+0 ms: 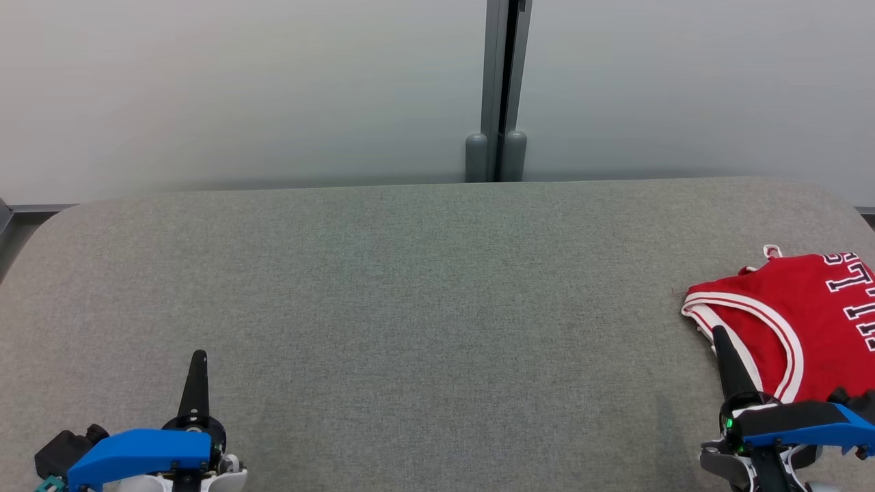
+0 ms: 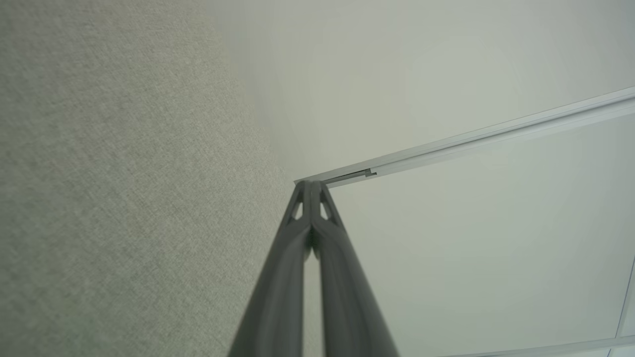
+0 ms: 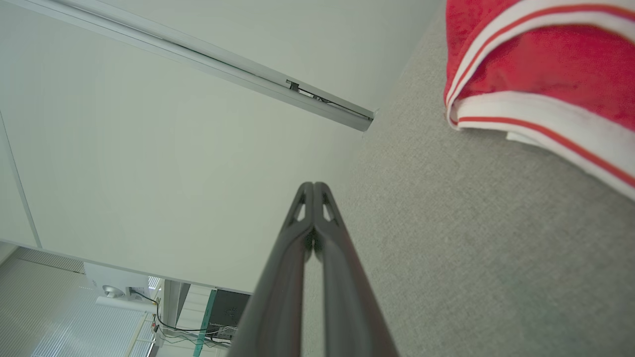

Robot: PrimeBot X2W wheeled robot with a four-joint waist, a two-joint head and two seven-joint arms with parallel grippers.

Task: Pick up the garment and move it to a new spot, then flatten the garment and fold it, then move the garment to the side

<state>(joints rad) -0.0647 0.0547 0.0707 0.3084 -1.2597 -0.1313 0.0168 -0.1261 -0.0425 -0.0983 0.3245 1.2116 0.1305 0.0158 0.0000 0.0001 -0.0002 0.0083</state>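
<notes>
- Head view: the garment (image 1: 806, 321), a red jersey with white trim, lies at the far right of the grey counter (image 1: 410, 307), and the frame's edge cuts part of it off. My right pincer (image 1: 719, 336) sits at the lower right, clenched with nothing in it. Its tip overlaps the white armhole trim in the picture. The garment lies ahead of that tip and to its right. Its lettering runs up and down the view, so I judge the long axis runs away from me, though the cut-off leaves me unsure. My left pincer (image 1: 199, 359) is at the lower left, clenched and empty, well apart from the garment across bare counter. The right arm is plainly the nearer one.
- Left wrist view: the left pincer (image 2: 311, 184) has its fingers pressed together, pointing at the pale wall. The counter (image 2: 124, 198) runs down the left side, so this wrist is rolled onto its side.
- Right wrist view: the right pincer (image 3: 313, 186) is closed tip to tip. The garment (image 3: 545, 59) fills the upper right corner, its striped trim nearest, with bare counter (image 3: 471, 248) between it and the fingers, so I see no contact. To grasp it I would have to open up and swing right.
</notes>
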